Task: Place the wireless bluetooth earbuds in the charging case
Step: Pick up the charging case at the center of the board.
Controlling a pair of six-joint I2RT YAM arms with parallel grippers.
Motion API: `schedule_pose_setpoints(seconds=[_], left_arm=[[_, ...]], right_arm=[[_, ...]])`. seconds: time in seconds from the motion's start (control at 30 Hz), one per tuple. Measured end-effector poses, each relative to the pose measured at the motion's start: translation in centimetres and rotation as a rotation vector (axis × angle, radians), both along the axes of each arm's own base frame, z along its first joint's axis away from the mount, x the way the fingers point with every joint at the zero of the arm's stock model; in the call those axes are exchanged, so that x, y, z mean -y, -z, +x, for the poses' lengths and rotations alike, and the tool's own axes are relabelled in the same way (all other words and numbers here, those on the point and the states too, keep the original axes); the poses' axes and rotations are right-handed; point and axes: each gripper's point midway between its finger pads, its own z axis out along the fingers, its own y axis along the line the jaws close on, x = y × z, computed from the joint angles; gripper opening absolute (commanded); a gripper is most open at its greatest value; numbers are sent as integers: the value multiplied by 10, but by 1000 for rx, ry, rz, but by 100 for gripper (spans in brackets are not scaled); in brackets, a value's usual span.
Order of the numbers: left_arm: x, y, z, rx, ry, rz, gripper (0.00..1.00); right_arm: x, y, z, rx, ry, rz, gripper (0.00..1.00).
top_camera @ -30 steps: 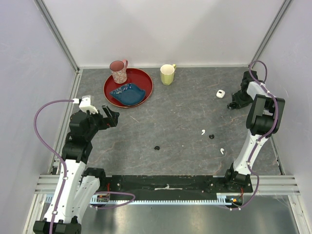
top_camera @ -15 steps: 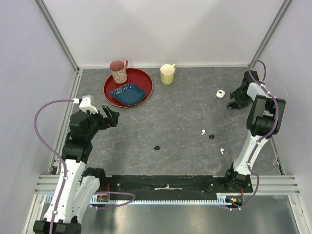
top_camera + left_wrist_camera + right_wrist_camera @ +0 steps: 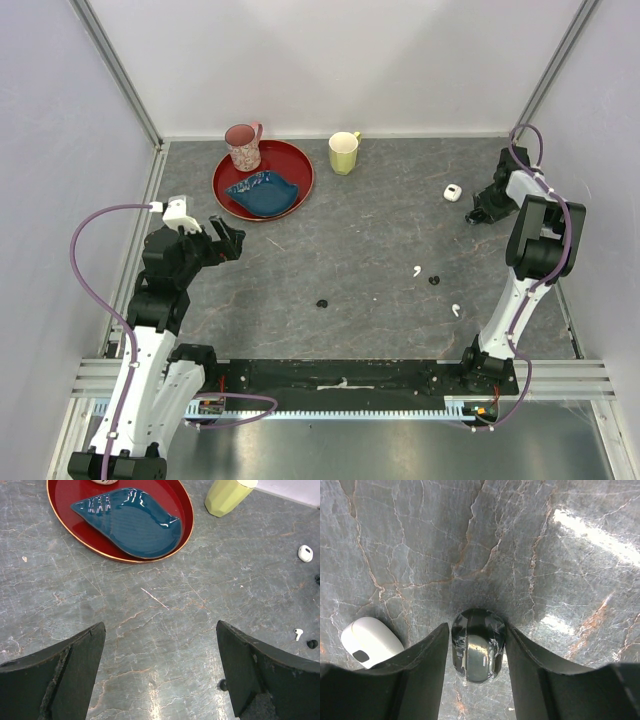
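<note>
Earbuds [image 3: 417, 270] lie outside the charging case [image 3: 451, 192]; left jaws apart, right jaws clamp a dark round piece [image 3: 478, 645].

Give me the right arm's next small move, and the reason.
Probably close the right gripper a little more onto the black charging case. Its fingers flank a dark glossy round object, the black case; a white case lies just outside one finger. Both earbuds lie loose nearer the arms' bases, so securing the case looks like the first step.
</note>
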Motion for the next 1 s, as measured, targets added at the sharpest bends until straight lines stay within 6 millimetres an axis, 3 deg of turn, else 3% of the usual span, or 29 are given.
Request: schedule_pose_setpoints(seconds=[0.03, 0.17, 0.3, 0.4, 0.47, 0.5, 0.8, 1.0], left_arm=[[0, 0, 0, 0, 0, 0, 97], [0, 0, 0, 0, 0, 0, 97], [0, 0, 0, 0, 0, 0, 97], [0, 0, 0, 0, 0, 0, 97], [0, 0, 0, 0, 0, 0, 97], [0, 0, 0, 0, 1, -1, 98], [8, -9, 3, 66, 16, -71, 98], [21, 13, 1, 46, 60, -141, 98]], right_arm=[[0, 0, 0, -1, -3, -1, 46], [-2, 1, -1, 2, -22, -9, 29], [-5, 0, -1, 36, -51, -12, 29], [-9, -1, -3, 60, -73, -7, 23], [-13, -1, -5, 72, -91, -1, 3], [-16, -1, -6, 82, -99, 2, 0], [-63, -5, -32, 147, -198, 131, 0], [-93, -31, -42, 248, -270, 193, 0]])
